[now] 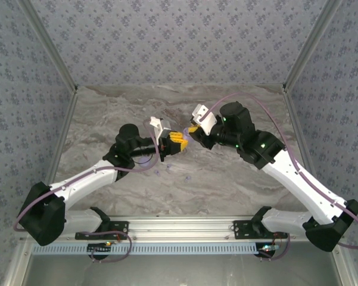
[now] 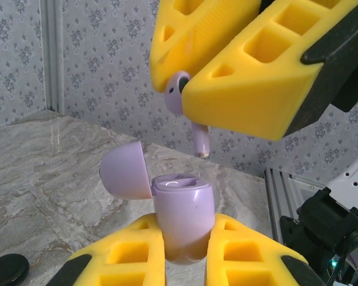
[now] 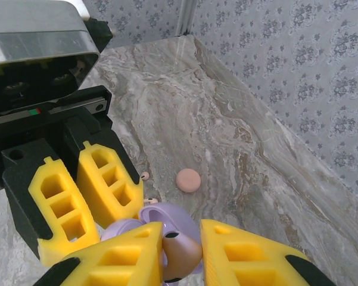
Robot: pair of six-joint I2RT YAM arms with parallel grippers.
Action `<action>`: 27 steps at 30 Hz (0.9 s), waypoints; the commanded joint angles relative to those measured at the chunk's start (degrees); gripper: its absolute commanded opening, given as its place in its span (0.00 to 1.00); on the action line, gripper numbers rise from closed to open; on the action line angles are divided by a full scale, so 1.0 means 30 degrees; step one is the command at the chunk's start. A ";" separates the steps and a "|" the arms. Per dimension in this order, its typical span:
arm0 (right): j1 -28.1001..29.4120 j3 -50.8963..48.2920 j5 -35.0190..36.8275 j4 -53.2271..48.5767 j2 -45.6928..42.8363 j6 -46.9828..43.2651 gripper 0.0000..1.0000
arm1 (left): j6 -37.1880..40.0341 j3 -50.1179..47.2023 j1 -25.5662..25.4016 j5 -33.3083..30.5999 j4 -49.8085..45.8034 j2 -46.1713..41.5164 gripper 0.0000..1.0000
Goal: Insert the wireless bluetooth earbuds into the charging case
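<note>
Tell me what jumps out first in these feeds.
The left end effector clamps a glossy lilac charging case, lid open, at mid-table. Just over it the right end effector pinches a lilac stemmed earbud, stem pointing down. A pink round disc lies on the marble tabletop beyond.

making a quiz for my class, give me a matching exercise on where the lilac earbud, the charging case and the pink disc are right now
Things:
1. lilac earbud
2. charging case
3. pink disc

Places:
a. lying on the table
b. held in the left gripper, lid open
c. pinched in the right gripper

Pairs: 1-c, 2-b, 3-a
</note>
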 commanded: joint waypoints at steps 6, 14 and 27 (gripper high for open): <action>0.0214 -0.0201 0.0193 0.0209 0.0172 -0.0485 0.24 | -0.0208 0.0541 -0.0138 0.0548 0.1089 0.0077 0.00; 0.0326 -0.0326 0.0481 0.0127 0.0405 -0.0655 0.24 | -0.0208 0.0577 -0.0142 0.0552 0.1090 0.0078 0.00; 0.0388 -0.0424 -0.0140 -0.0148 0.0526 -0.0701 0.24 | -0.0294 0.0582 -0.0131 0.0444 0.1255 0.0107 0.00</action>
